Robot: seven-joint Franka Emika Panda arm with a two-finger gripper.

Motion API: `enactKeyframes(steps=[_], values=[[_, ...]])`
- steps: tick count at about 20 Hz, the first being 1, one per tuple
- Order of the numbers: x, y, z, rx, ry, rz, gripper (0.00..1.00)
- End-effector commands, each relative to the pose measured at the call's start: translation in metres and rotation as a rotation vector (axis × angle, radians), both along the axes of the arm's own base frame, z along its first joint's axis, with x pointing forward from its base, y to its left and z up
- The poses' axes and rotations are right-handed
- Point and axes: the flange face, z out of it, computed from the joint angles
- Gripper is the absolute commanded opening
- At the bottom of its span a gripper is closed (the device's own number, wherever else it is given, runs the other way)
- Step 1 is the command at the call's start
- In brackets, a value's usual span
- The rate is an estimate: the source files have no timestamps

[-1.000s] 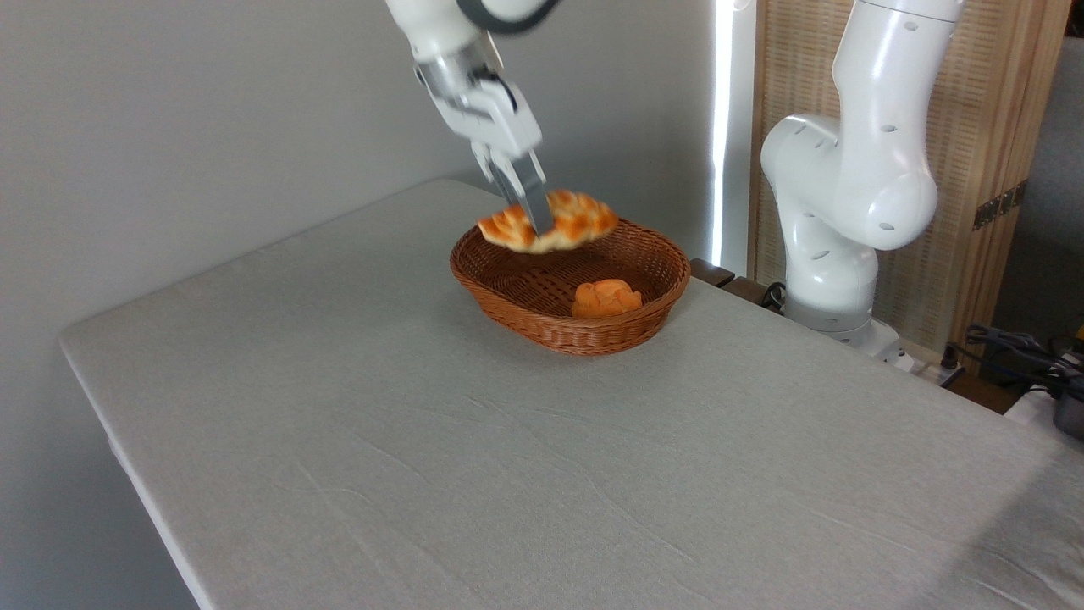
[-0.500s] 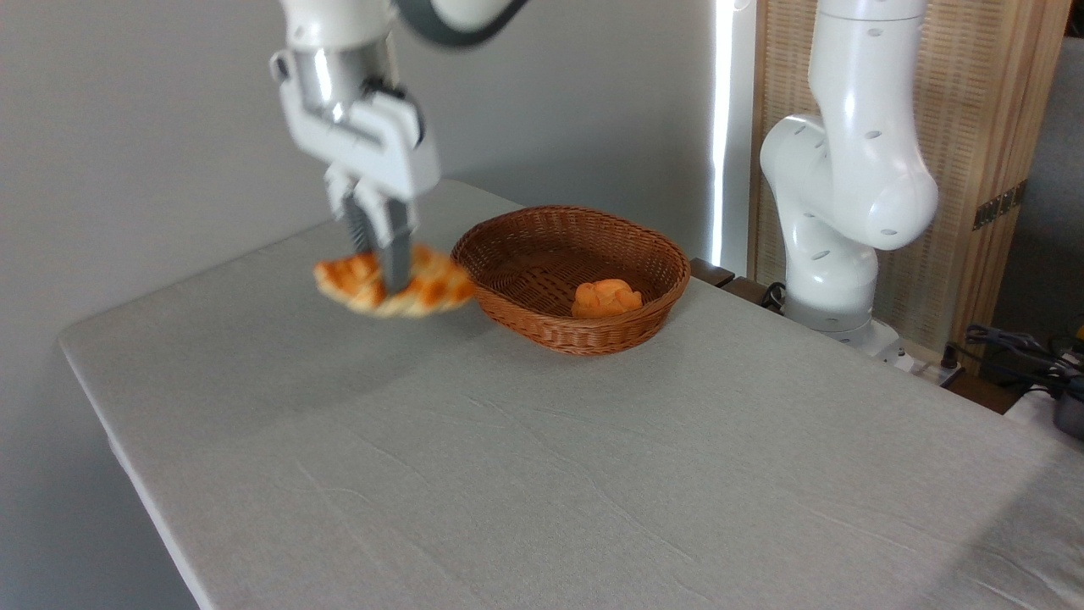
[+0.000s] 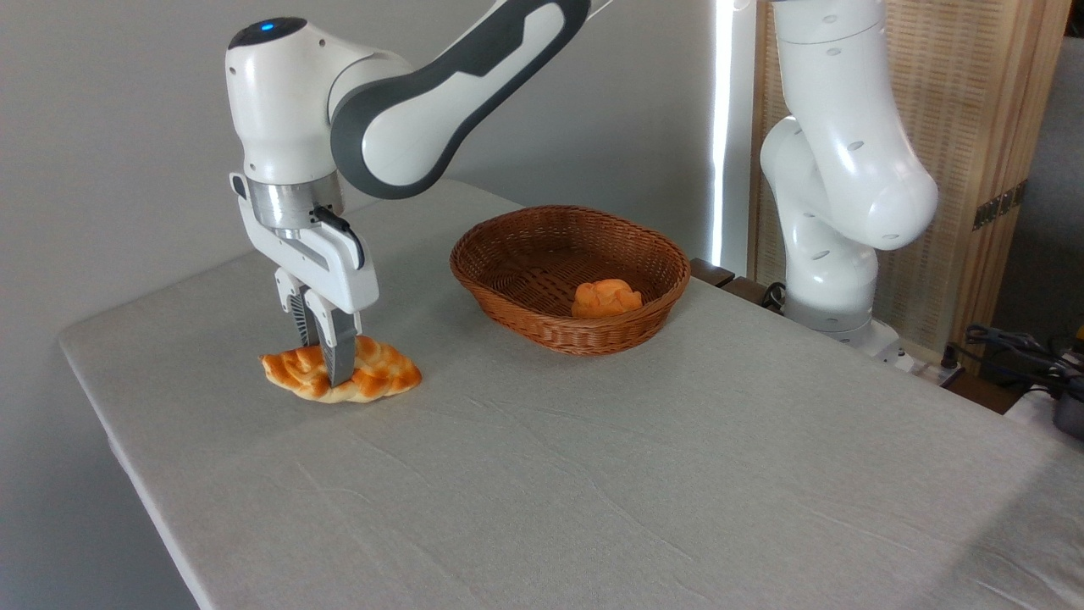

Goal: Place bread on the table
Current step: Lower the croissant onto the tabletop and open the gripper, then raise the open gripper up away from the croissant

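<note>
On the left part of the table (image 3: 593, 474), well clear of the wicker basket (image 3: 569, 275), the gripper (image 3: 326, 368) is still clenching the bread (image 3: 373, 377), which has come down from mid-air and is now very low over the cloth, with release still outstanding.

golden-orange braided bread (image 3: 373, 377), grey-beige table (image 3: 593, 474), brown woven basket (image 3: 542, 326)
</note>
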Motion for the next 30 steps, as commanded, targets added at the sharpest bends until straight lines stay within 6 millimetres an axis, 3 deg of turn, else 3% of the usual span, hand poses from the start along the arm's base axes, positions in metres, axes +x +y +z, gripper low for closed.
enactKeyframes(steps=[1,8,11,12,16,19,22,27,30], values=[[0.003,-0.007,0.002,-0.005,-0.016,0.013,1.0],[-0.008,-0.03,0.011,-0.021,-0.023,-0.004,1.0],[-0.012,-0.024,0.039,-0.029,-0.061,0.0,1.0],[-0.014,-0.016,0.056,-0.031,-0.079,0.006,1.0],[-0.013,0.06,0.105,0.008,-0.039,0.031,1.0],[-0.018,0.094,0.138,0.054,0.047,-0.062,1.0],[-0.015,0.138,0.161,0.056,0.052,-0.032,1.0],[-0.012,0.18,0.185,0.041,0.038,0.045,1.0],[-0.01,0.184,0.185,0.038,0.04,0.052,1.0]])
